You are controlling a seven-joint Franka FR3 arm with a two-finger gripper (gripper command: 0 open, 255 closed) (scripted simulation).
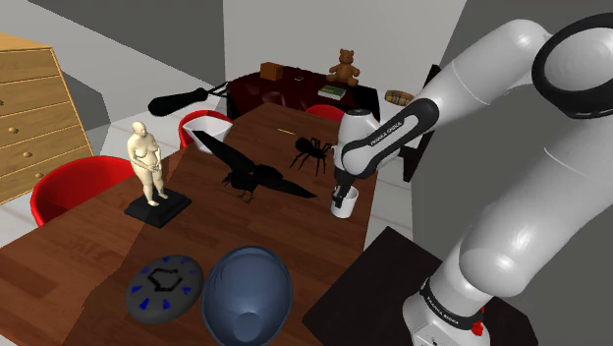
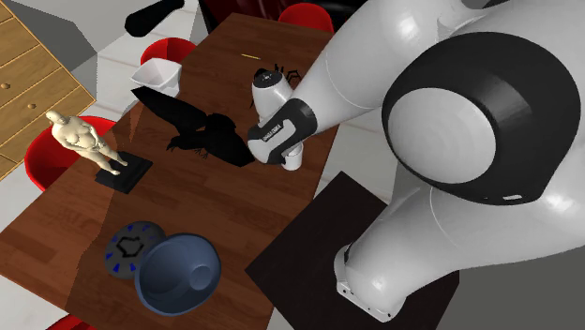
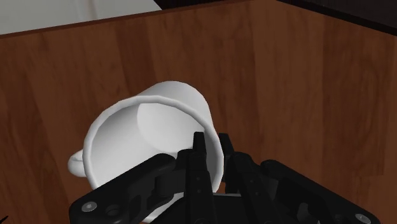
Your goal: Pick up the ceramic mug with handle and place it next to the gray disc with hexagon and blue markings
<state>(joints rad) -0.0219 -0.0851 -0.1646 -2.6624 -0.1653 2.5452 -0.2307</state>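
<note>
The white mug point(image 3: 153, 137) with a handle at its side is at the wooden table's point(image 1: 295, 221) edge nearest the stand, also seen as the mug point(image 1: 344, 204) and the mug point(image 2: 293, 157). My gripper point(image 3: 215, 159) is shut on the mug's rim wall, one finger inside and one outside. From above, the gripper point(image 1: 339, 192) comes down onto the mug. The gray disc point(image 1: 164, 287) with a dark hexagon and blue marks lies at the table's near corner, far from the mug, as the disc point(image 2: 129, 248) shows.
A dark blue bowl-like shell point(image 1: 248, 293) lies right beside the disc. A black bird point(image 1: 250, 169), a black spider point(image 1: 312, 152) and a tan figurine on a black base point(image 1: 149, 165) stand farther back on the table than the disc. Red chairs point(image 1: 74, 187) line the far side.
</note>
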